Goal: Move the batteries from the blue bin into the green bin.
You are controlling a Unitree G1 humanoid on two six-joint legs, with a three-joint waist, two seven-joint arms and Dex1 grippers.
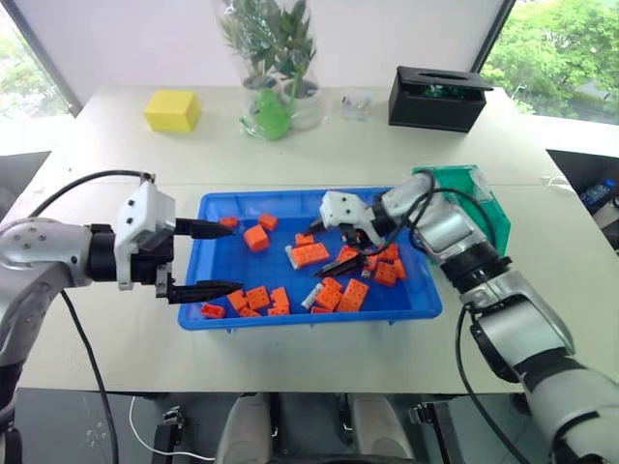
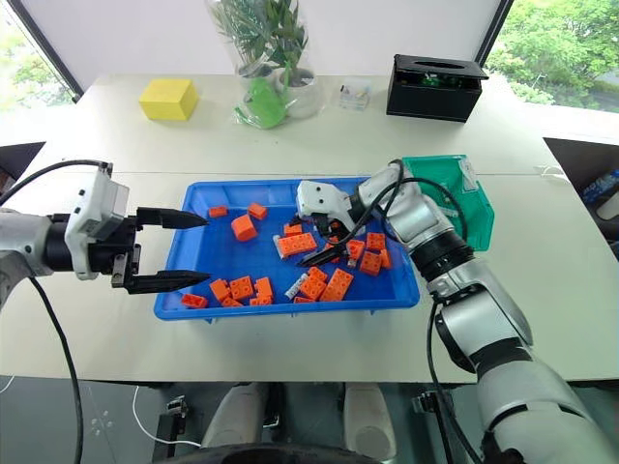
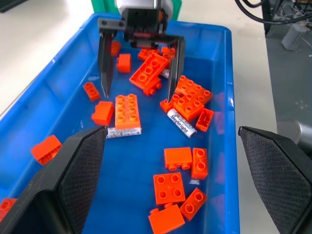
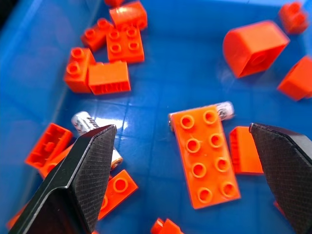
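Both grippers spread wide over the blue bin, holding nothing.

Left gripper hovering at the near-left rim; right gripper deeper in, above orange bricks. Three batteries seen among bricks in left wrist view. Beyond, green bin.

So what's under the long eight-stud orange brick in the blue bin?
A battery pokes out from under the long brick on the blue bin floor; both ends show.
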